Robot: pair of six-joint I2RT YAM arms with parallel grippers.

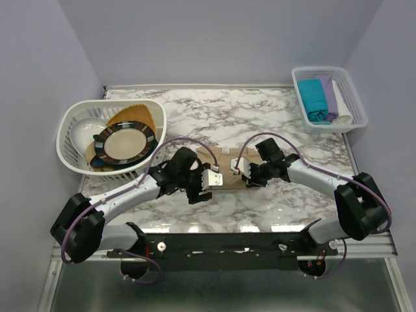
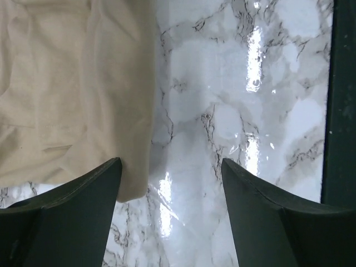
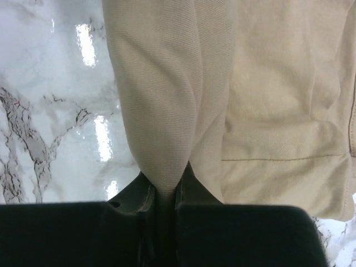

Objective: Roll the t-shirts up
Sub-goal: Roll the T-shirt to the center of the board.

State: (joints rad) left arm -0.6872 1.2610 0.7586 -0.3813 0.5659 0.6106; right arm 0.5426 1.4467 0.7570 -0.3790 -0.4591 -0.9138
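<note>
A beige t-shirt [image 1: 224,170] lies bunched on the marble table between my two grippers, mostly hidden by them in the top view. In the left wrist view my left gripper [image 2: 169,167] is open over bare marble, and its left finger [image 2: 83,211] sits at the near corner of the beige t-shirt [image 2: 72,94]. My right gripper [image 3: 166,186] is shut on a pinched fold of the beige t-shirt [image 3: 250,111]. From above, the left gripper [image 1: 213,182] and right gripper [image 1: 236,173] face each other across the cloth. Teal [image 1: 314,97], lilac [image 1: 329,97] and white [image 1: 342,119] t-shirts lie in the right basket.
A white lattice basket [image 1: 354,94] stands at the back right. Another white basket [image 1: 68,130] at the left holds a round plate [image 1: 125,144] with a dark patterned rim and a tan cloth [image 1: 136,116]. A dark rail [image 2: 339,111] runs along the table's near edge.
</note>
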